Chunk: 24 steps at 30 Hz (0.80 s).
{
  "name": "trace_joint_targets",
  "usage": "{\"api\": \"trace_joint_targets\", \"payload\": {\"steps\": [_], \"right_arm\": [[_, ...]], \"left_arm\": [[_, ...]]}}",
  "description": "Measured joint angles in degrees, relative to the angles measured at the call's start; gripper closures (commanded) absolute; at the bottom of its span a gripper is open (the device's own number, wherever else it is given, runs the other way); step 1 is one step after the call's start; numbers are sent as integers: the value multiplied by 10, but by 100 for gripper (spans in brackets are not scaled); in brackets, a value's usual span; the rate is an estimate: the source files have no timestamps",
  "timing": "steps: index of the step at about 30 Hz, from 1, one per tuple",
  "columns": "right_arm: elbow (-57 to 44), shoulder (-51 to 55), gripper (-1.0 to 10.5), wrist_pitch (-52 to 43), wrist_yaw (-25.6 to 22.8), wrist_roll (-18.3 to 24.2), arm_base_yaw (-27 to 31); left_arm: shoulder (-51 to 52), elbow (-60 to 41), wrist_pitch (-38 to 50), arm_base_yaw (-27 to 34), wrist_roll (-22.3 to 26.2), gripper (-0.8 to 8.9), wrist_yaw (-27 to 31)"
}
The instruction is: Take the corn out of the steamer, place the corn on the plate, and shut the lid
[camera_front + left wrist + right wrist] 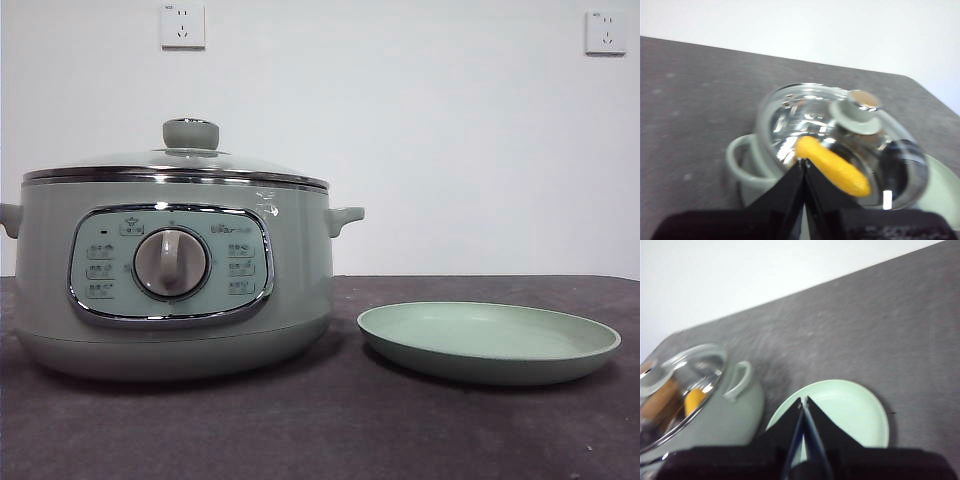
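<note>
The pale grey-green steamer (170,285) stands at the left of the table with its glass lid (180,165) on. Through the lid (840,145) I see the yellow corn (832,166) lying inside. The corn (694,401) also shows faintly under the lid (677,377) in the right wrist view. To the right of the steamer lies the bare pale green plate (490,342). My left gripper (803,162) hovers shut short of the steamer. Held shut as well, my right gripper (803,402) hangs short of the plate (850,410). Neither arm shows in the front view.
A dark grey cloth (330,430) covers the table. Two wall sockets (183,25) sit on the white wall behind. The steamer's side handle (345,217) sticks out toward the plate.
</note>
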<state>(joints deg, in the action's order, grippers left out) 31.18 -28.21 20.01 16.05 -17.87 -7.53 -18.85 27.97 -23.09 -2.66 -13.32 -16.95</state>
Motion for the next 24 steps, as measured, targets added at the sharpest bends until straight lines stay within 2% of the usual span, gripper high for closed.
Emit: {"api": "trace_joint_targets", "payload": {"steps": [9, 11, 13, 15, 16, 18, 24], "right_arm": [[136, -143, 940, 124, 117, 89, 0], [152, -168, 877, 137, 124, 108, 0], [159, -185, 743, 140, 124, 119, 0], [161, -197, 620, 141, 123, 124, 0], [161, -201, 586, 142, 123, 126, 0], [161, -209, 541, 143, 123, 128, 0], [161, -214, 535, 143, 122, 128, 0]], "left_arm": [[-126, 93, -29, 0, 32, 816, -119], [-151, 106, -34, 0, 39, 804, -138], [-172, 119, -36, 0, 44, 704, -142], [-191, 127, -33, 0, 47, 507, -143], [-198, 129, -33, 0, 48, 463, -143], [-209, 130, -24, 0, 48, 459, -143], [-261, 163, -12, -12, 48, 459, -125]]}}
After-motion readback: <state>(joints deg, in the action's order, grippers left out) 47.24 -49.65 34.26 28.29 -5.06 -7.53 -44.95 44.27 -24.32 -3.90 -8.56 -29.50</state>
